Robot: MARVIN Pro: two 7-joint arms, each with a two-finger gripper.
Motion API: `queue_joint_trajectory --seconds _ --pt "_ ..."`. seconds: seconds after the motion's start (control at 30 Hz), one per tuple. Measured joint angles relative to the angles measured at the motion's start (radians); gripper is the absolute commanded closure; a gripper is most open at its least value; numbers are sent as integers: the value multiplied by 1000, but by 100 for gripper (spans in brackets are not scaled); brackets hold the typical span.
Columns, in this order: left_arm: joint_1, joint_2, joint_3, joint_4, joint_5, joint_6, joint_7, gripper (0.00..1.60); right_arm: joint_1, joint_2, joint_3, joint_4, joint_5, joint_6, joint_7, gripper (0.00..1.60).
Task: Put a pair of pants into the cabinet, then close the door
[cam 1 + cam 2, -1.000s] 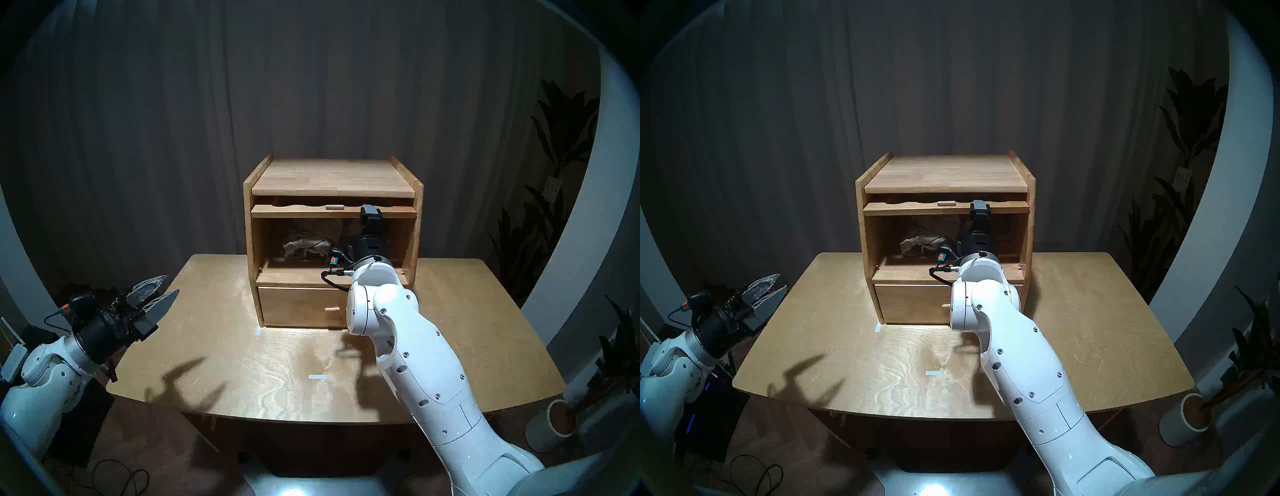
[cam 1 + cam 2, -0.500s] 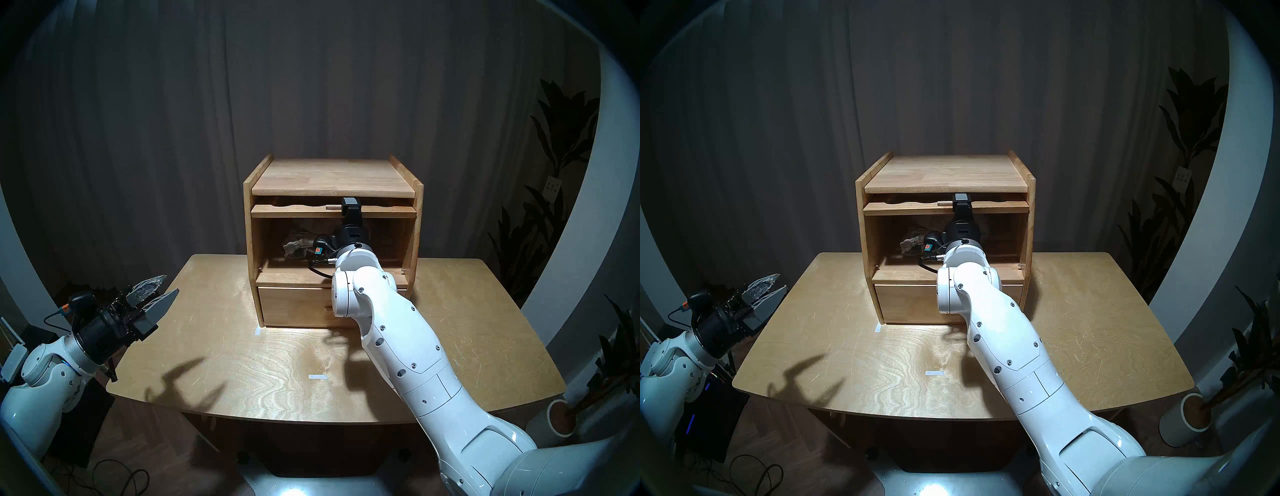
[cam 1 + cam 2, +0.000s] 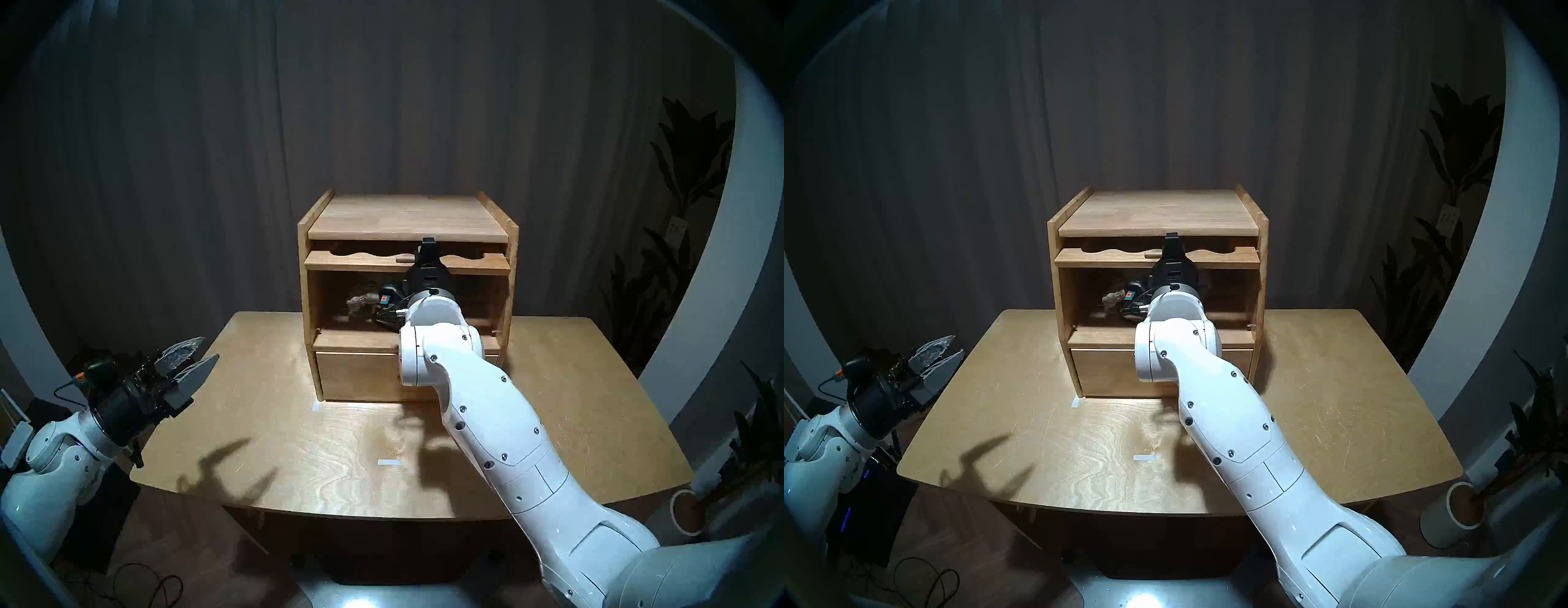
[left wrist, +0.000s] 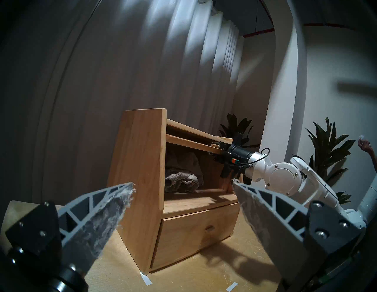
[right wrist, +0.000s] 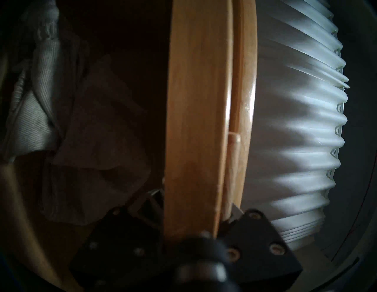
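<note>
The light-wood cabinet point(image 3: 407, 216) stands at the table's back middle. The grey-beige pants point(image 3: 360, 300) lie bunched in its upper compartment, clearer in the left wrist view point(image 4: 181, 179). The door point(image 3: 360, 265) lies flat under the top, partly drawn out, with its wavy window edge showing. My right gripper point(image 3: 427, 250) is shut on the door's front edge, right beside the peg handle point(image 3: 405, 257). In the right wrist view its fingers straddle the door point(image 5: 193, 122) next to the peg point(image 5: 233, 146). My left gripper point(image 3: 199, 361) is open and empty, over the table's left edge.
The bottom drawer point(image 3: 360, 375) is closed. The wooden table point(image 3: 297, 446) carries small tape marks point(image 3: 389, 462). My right arm crosses the table's right half. A white pot point(image 3: 687, 509) and plants point(image 3: 679, 170) stand to the right, and a curtain hangs behind.
My right gripper slid left along the door's edge to beside the peg. The door then came forward out of its slot, showing more of its wavy edge. The left arm stayed still.
</note>
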Motion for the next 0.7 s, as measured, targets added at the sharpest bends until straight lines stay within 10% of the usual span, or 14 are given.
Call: queue_joint_trajectory --seconds 0.7 --pt "0 0 0 0 0 0 0 0 -75 65 -79 -93 -114 44 27 160"
